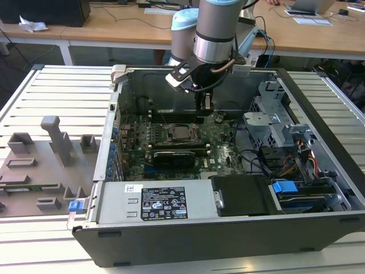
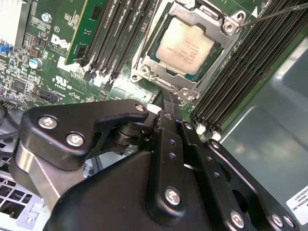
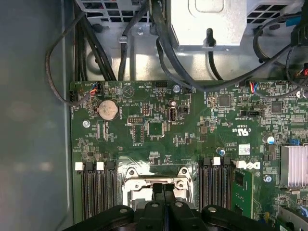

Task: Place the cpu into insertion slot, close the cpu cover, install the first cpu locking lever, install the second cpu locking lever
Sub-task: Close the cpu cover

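By my read you're two steps in of four. The cpu (image 2: 185, 45) is seated in the insertion slot (image 1: 171, 132), lying flat with its silvery top up, so step one is done. The cpu cover (image 2: 211, 19) is down over it, frame around the chip on all sides and the metal top showing through the window. Count step two done as well. The levers are what's left, as far as I can see. One thin locking lever (image 2: 274, 14) runs out from a corner of the insertion slot and across the memory slots (image 2: 226, 82) instead of lying along the slot's edge, so I'd judge it not latched. The other lever I can't make out: the end effector (image 2: 161, 98) hides the side of the insertion slot nearest it. The end effector is closed on nothing, its two fingers pressed together into one narrow tip. In the second wrist view that tip sits just beside the insertion slot, pointing at its near edge. Whether it touches the rim or a lever there, I can't tell. In the exterior view it hangs over the motherboard (image 1: 222, 151) just beyond the insertion slot, inside the open case (image 1: 188, 240) on the bench (image 1: 63, 91).
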Available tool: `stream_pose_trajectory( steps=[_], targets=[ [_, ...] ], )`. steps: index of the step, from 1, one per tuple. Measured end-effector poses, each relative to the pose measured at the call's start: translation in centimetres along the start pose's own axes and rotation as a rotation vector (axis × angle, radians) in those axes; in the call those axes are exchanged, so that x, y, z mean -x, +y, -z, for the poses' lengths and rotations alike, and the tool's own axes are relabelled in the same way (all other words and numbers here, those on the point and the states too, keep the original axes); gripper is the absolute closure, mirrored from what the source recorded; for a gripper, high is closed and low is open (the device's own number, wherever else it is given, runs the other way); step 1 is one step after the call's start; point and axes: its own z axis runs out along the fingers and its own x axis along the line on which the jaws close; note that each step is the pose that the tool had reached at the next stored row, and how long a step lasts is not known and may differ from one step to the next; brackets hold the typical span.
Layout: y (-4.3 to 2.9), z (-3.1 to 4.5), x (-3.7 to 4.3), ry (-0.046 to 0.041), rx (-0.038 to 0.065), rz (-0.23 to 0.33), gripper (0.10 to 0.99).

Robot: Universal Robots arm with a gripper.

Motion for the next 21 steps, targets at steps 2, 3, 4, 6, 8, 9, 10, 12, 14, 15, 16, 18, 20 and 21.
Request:
stream_pose_trajectory(
  steps=[2, 3, 4, 6, 8, 9, 10, 12, 14, 15, 16, 18, 20, 21],
  targets=[
    [-0.08, 0.00, 0.00, 0.0000, 0.000, 0.000, 0.980],
    [-0.13, -0.01, 0.00, 0.0001, 0.000, 0.000, 0.980],
    [-0.17, -0.01, 0.00, 0.0000, 0.000, 0.000, 0.980],
    [-0.36, -0.02, 0.00, 0.0000, 0.000, 0.000, 0.980],
    [-0.56, -0.02, 0.00, 0.0000, 0.000, 0.000, 0.980],
    [-0.63, -0.03, 0.01, 0.0000, 0.000, 0.000, 0.980],
    [-0.73, -0.03, 0.01, 0.0000, 0.000, 0.000, 0.980],
    [-0.89, -0.04, 0.01, 0.0000, 0.000, 0.000, 0.980],
    [-1.13, -0.04, 0.01, -0.0001, 0.000, 0.000, 0.980],
    [-1.19, -0.04, 0.01, -0.0001, 0.000, 0.000, 0.980],
    [-1.29, -0.05, 0.01, 0.0000, 0.000, 0.000, 0.980],
    [-1.54, -0.06, 0.02, 0.0000, 0.000, 0.000, 0.980],
    [-1.71, -0.07, 0.02, 0.0000, 0.000, 0.000, 0.980],
    [-1.80, -0.07, 0.02, 0.0001, 0.000, 0.000, 0.980]
  ],
)
